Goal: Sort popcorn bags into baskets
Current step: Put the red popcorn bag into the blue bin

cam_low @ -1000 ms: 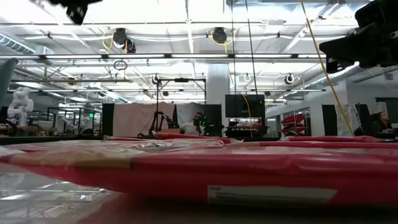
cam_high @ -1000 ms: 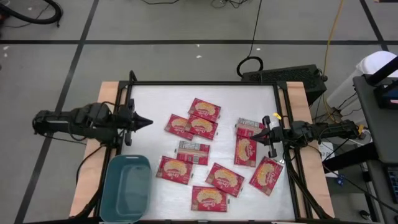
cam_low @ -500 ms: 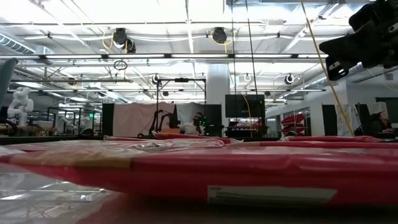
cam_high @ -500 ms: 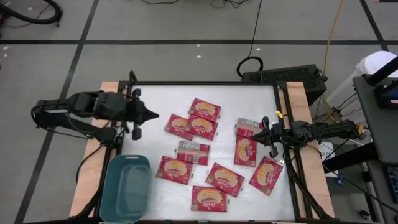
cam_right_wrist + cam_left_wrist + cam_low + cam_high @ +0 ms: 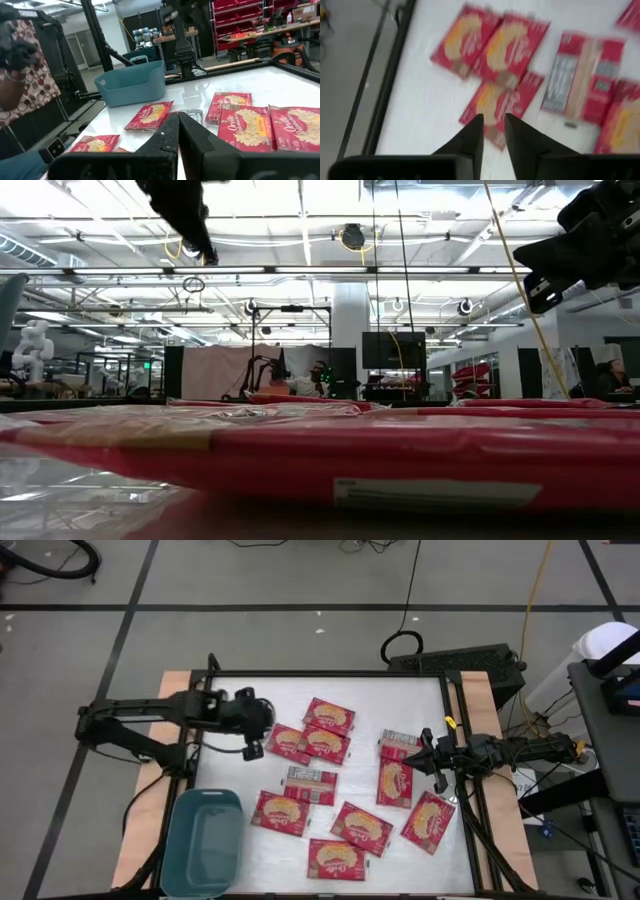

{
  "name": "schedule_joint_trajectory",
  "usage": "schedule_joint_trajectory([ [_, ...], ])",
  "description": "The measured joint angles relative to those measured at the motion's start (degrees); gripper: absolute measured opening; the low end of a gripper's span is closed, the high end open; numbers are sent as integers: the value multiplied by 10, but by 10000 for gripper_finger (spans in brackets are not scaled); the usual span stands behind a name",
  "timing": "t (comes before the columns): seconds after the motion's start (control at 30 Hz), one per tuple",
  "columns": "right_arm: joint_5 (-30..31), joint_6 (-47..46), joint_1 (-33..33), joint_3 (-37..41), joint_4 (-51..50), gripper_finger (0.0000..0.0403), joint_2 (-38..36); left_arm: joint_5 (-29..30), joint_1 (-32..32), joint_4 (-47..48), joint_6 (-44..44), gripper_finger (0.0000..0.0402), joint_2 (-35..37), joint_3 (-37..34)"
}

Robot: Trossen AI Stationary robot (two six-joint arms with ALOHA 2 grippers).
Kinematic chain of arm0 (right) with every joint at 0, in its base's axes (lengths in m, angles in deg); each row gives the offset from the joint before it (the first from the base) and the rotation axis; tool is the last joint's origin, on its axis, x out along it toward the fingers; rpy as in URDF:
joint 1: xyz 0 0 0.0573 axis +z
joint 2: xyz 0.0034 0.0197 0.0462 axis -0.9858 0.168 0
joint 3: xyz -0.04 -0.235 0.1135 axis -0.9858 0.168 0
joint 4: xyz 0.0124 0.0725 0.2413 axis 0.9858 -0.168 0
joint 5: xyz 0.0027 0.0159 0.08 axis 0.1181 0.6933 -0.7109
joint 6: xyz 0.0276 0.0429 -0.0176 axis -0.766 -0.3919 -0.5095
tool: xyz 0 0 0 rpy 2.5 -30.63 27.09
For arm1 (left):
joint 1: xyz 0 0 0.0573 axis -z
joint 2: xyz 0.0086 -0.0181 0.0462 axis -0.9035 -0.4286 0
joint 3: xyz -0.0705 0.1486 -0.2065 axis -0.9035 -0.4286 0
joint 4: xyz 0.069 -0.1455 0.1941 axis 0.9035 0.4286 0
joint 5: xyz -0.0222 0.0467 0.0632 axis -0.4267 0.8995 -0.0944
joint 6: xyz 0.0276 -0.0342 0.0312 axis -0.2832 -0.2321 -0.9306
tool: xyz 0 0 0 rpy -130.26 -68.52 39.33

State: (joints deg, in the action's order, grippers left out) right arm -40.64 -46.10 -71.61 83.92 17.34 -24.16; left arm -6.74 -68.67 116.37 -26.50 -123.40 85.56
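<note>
White table [image 5: 240, 790], red popcorn bags [image 5: 329, 718], teal basket [image 5: 203, 842], workshop behind

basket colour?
Teal-blue, plain with no pattern: the basket at the table's near-left corner. Shows best in the high view; also visible in the right wrist view.

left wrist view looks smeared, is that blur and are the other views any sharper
Left wrist view: yes, the popcorn bags are smeared, while the left tool stays crisp. Low view: the nearest bag fills the foreground out of focus and the ceiling lights glare white. High view: sharp and evenly lit. Right wrist view: bags and teal basket readable.
</note>
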Motion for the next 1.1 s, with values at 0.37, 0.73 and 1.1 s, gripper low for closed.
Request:
schedule_joint_trajectory([
  [0.37, -1, -33, 0, 0, 1, 0, 0, -10, -22, 36, 40, 177, -126, -17],
  [0.73, -2, -33, 0, 0, 1, 0, 0, 0, -28, -58, 62, 288, -180, -126],
  [1.1, -1, -24, 0, 0, 0, 0, 0, 19, -30, -139, 110, 279, -181, -198],
])
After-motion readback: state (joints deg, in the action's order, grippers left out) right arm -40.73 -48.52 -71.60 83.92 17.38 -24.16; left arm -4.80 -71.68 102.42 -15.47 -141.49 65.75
